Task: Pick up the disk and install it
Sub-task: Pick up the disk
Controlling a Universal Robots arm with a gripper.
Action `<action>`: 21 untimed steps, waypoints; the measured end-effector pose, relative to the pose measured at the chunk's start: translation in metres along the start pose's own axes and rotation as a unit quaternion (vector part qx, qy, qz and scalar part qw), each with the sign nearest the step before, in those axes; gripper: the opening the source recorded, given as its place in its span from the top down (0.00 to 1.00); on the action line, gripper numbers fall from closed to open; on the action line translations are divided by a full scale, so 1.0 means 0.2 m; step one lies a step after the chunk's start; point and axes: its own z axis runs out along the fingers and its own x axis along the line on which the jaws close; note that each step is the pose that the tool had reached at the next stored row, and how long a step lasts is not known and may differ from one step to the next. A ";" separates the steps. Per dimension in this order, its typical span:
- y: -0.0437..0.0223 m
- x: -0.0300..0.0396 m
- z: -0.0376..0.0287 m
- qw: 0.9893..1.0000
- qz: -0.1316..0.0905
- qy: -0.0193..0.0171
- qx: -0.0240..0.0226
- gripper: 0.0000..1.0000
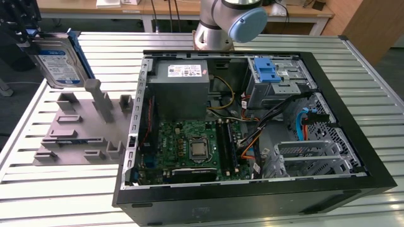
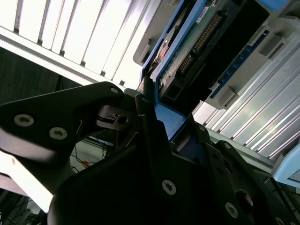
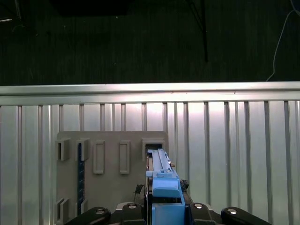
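The disk [image 1: 58, 64] stands on edge at the exterior view's far left, a silver-grey drive with a white-and-blue label in a blue carrier. My gripper [image 1: 26, 34] is shut on its upper edge and holds it just above the grey fixture plate [image 1: 75, 137]. In the first wrist view the blue carrier edge of the disk [image 3: 161, 180] runs out from between the gripper [image 3: 164, 213] fingers, over a slot in the fixture plate [image 3: 110, 187]. The second wrist view shows the disk [image 2: 197, 44] from its circuit-board side, with the gripper [image 2: 152, 110] clamped on the blue frame.
An open black computer case [image 1: 353, 142] fills the middle and the exterior view's right. Inside are a grey power supply [image 1: 183, 82], a green motherboard [image 1: 196, 146], a drive bay with a blue latch [image 1: 268, 71] and loose cables. The arm base [image 1: 221, 23] stands behind on the slatted metal table [image 1: 63, 189].
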 end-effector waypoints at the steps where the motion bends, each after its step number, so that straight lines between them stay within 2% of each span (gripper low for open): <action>1: 0.000 0.000 0.000 1.000 0.000 0.000 0.000 0.64; 6: 0.000 0.000 -0.003 1.000 0.000 0.000 0.000 0.64; 16: 0.001 -0.002 -0.065 1.000 0.000 0.000 0.000 0.64; 21: 0.002 -0.002 -0.085 1.000 0.000 0.000 0.000 0.64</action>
